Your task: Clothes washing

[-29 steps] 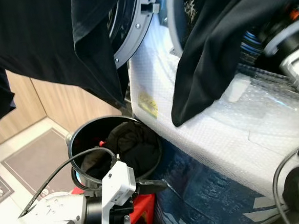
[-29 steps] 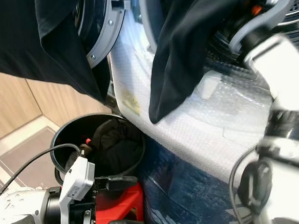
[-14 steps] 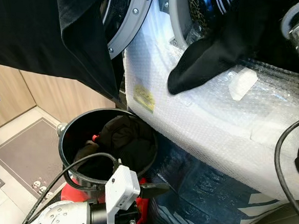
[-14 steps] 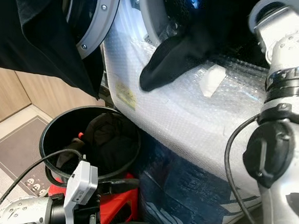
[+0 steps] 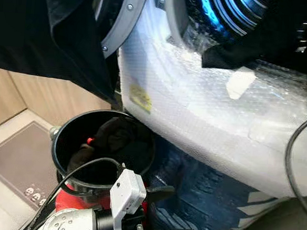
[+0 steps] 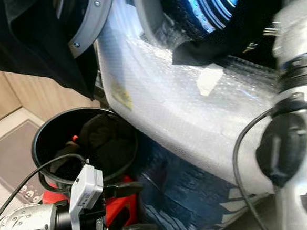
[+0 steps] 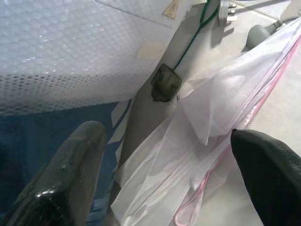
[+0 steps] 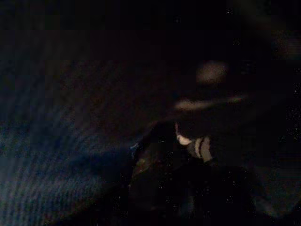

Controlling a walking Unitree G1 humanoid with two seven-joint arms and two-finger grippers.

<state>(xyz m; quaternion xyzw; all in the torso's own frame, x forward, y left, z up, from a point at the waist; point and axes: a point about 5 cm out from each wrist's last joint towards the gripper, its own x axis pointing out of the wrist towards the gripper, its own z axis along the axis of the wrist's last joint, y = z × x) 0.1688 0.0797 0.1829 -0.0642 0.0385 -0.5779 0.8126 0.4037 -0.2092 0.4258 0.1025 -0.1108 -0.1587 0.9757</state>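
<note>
Loading step: the right arm is feeding a black garment into the washer drum, upper right; its end effector's state can't be told. The left end effector is idling with fingers apart, lower left. Next, more from the bucket.

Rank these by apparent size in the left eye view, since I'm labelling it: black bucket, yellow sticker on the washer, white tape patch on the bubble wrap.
1. Black bucket, by far.
2. White tape patch.
3. Yellow sticker, only slightly smaller than the patch.

A home laundry corner is showing here: a washing machine wrapped in bubble wrap is standing with its door open, a black bucket of dark clothes sitting just below it, beside wood-panelled walls.
</note>
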